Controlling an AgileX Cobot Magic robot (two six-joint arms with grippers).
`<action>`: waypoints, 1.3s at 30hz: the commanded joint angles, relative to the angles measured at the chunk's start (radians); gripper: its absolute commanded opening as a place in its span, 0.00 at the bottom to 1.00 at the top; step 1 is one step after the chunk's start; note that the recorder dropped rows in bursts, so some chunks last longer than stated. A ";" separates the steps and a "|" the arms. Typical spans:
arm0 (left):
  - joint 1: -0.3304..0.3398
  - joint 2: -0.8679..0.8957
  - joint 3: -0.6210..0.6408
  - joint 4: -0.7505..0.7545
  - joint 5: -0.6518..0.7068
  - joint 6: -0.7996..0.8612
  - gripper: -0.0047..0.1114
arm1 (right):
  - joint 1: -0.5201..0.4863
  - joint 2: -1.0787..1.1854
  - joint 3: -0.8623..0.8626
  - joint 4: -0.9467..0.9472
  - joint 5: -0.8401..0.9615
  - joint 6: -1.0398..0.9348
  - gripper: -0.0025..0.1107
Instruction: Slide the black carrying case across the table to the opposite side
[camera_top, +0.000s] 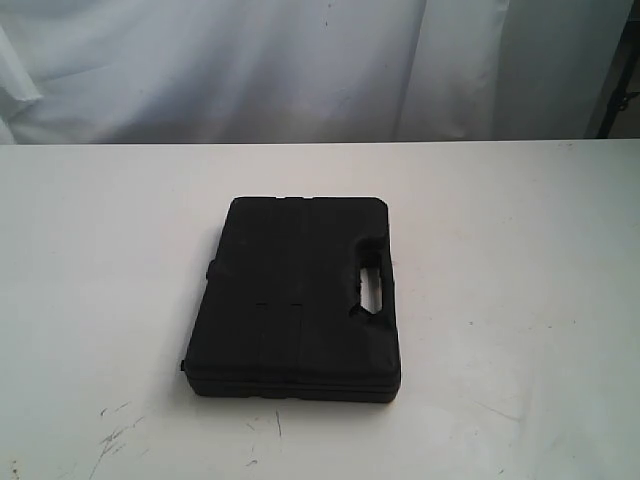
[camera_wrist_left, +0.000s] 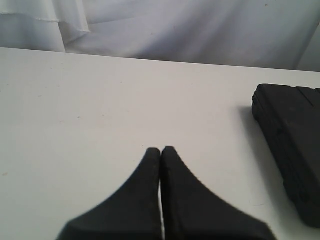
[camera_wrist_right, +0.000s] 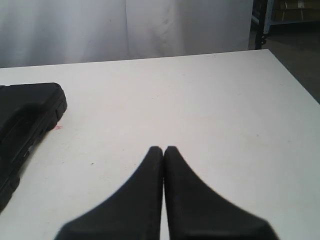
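The black case (camera_top: 295, 298) lies flat near the middle of the white table (camera_top: 520, 300), its slot handle (camera_top: 372, 285) along the right edge. Neither arm shows in the exterior view. My left gripper (camera_wrist_left: 161, 149) is shut with nothing in it, hovering over bare table, and the case (camera_wrist_left: 292, 145) sits off to one side of it, apart. My right gripper (camera_wrist_right: 163, 148) is shut and empty too, and the case (camera_wrist_right: 25, 117) lies well away from it. A tiny red spot (camera_wrist_right: 57, 127) marks the table beside the case's corner.
A white curtain (camera_top: 300, 60) hangs behind the table's far edge. Dark scuff marks (camera_top: 115, 435) streak the near left of the tabletop. In the right wrist view the table's side edge (camera_wrist_right: 295, 75) drops to a dark floor with a metal frame (camera_wrist_right: 260, 22) beyond.
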 joint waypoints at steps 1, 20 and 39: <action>0.003 -0.005 0.005 0.000 -0.010 -0.001 0.04 | 0.001 -0.004 0.004 -0.010 -0.041 -0.001 0.02; 0.003 -0.005 0.005 0.000 -0.010 -0.001 0.04 | 0.001 -0.004 0.004 -0.010 -0.393 -0.001 0.02; 0.003 -0.005 0.005 0.000 -0.010 -0.001 0.04 | 0.001 0.073 -0.246 -0.010 -0.575 0.040 0.02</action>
